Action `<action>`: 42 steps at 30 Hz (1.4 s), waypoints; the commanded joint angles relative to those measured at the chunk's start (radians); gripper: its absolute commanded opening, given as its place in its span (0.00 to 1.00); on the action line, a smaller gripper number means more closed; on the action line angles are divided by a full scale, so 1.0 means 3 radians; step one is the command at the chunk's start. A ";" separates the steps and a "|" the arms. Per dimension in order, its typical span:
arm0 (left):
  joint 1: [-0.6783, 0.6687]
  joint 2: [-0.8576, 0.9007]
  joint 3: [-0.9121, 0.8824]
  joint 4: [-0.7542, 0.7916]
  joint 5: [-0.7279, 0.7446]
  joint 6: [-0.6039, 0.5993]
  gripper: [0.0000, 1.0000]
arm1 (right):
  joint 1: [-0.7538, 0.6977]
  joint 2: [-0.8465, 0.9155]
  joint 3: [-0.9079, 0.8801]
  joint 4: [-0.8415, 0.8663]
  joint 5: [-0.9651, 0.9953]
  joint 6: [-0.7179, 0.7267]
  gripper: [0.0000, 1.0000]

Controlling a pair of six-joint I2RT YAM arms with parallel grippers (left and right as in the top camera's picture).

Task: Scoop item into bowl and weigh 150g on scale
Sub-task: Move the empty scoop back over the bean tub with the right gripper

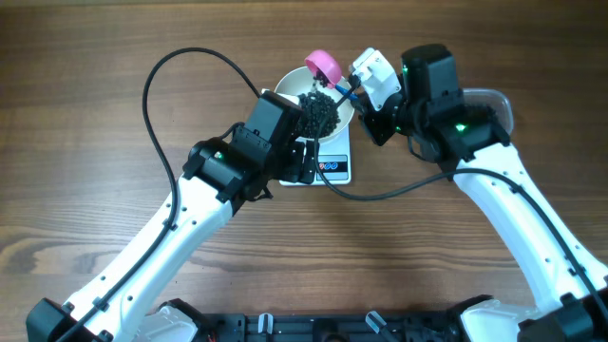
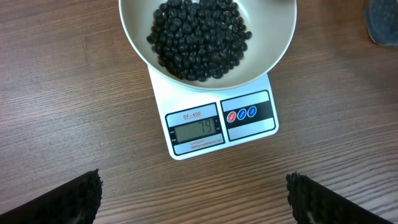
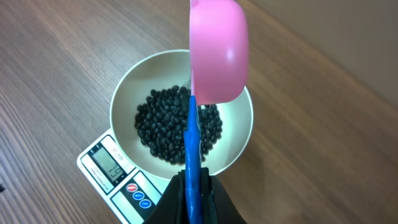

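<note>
right hand (image 3: 193, 186), clamped on the pink scoop (image 3: 217, 50) handle, tilts it over the bowl (image 3: 124, 99) of black beans (image 3: 168, 124) on the scale (image 2: 205, 134) to add more; left hand (image 2: 199, 202) hangs wide open, empty.

Fingers (image 3: 225, 206) pinch pink scoop (image 3: 217, 53) — over bowl (image 3: 123, 99) of beans (image 3: 165, 124).

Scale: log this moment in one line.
left gripper open, near scale | right gripper shut on scoop over bowl | beans in bowl on scale
</note>
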 commanded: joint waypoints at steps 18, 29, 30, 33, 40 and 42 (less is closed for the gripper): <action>-0.0013 -0.0048 -0.0027 0.0000 0.0029 -0.0029 1.00 | 0.0102 -0.0123 0.0018 0.0003 0.0437 0.0338 0.04; -0.0013 -0.0048 -0.0027 0.0000 0.0029 -0.0029 1.00 | -0.1048 -0.0402 0.0018 -0.0390 0.0340 0.0744 0.04; -0.0013 -0.0048 -0.0027 -0.0001 0.0029 -0.0029 1.00 | -0.1198 -0.0402 0.0018 -0.0534 0.0390 0.0745 0.04; -0.0013 -0.0048 -0.0027 0.0000 0.0029 -0.0029 1.00 | -0.1564 -0.0401 0.0017 -0.0931 0.0538 0.0749 0.04; -0.0013 -0.0048 -0.0027 0.0000 0.0029 -0.0029 1.00 | -0.1924 -0.0401 0.0017 -0.1213 0.0621 0.1197 0.04; -0.0013 -0.0048 -0.0027 -0.0001 0.0029 -0.0029 1.00 | -0.1924 -0.0395 0.0017 -0.1204 0.0665 0.1256 0.04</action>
